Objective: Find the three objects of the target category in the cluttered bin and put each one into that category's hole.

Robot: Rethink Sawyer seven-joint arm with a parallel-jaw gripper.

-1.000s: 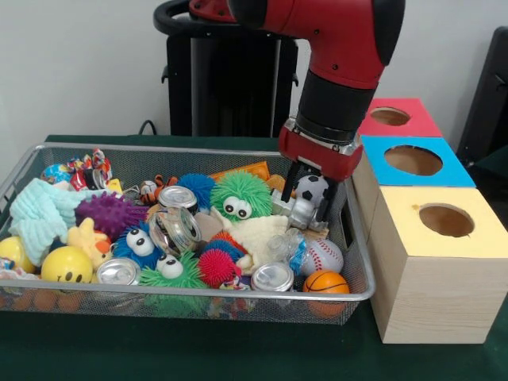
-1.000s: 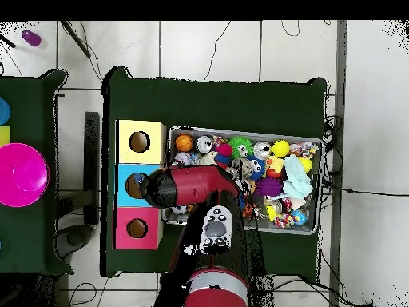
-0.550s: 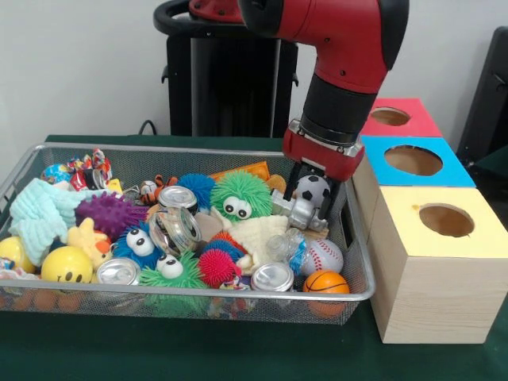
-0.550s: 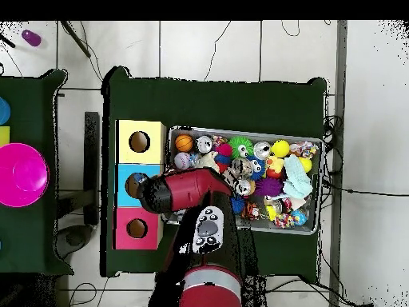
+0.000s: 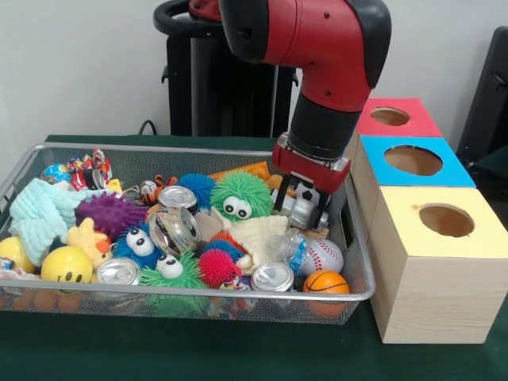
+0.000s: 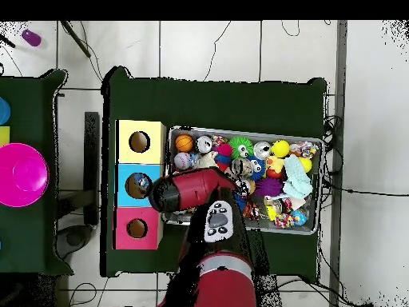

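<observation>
Below my wrist, front view: my pincer (image 5: 304, 205) is open by a soccer ball (image 5: 305, 196) inside the mesh bin (image 5: 355, 262). Three cans sit left and below it. Overhead view: three box holes beside my arm (image 6: 192, 192); pincer hidden.

- Arm (image 5: 317, 48): red, with black joints.
- Boxes, right of frame: yellow top (image 5: 440, 218), blue top (image 5: 413, 161), red top (image 5: 394, 117); sides pale wood.
- Soccer ball (image 5: 290, 193): white with black patches.
- Baseball (image 5: 322, 255): white, red stitching.
- Basketball (image 5: 325, 282): orange, black lines.
- Fuzzy ball (image 5: 240, 194): green, with white eyes.
- Spiky ball (image 5: 109, 213): purple.
- Smiley ball (image 5: 66, 265): yellow.
- Cloth (image 5: 36, 213): pale mint.
- Tablecloth (image 5: 238, 353): dark green.
- Plate (image 6: 20, 174), left edge of the overhead view: magenta.
</observation>
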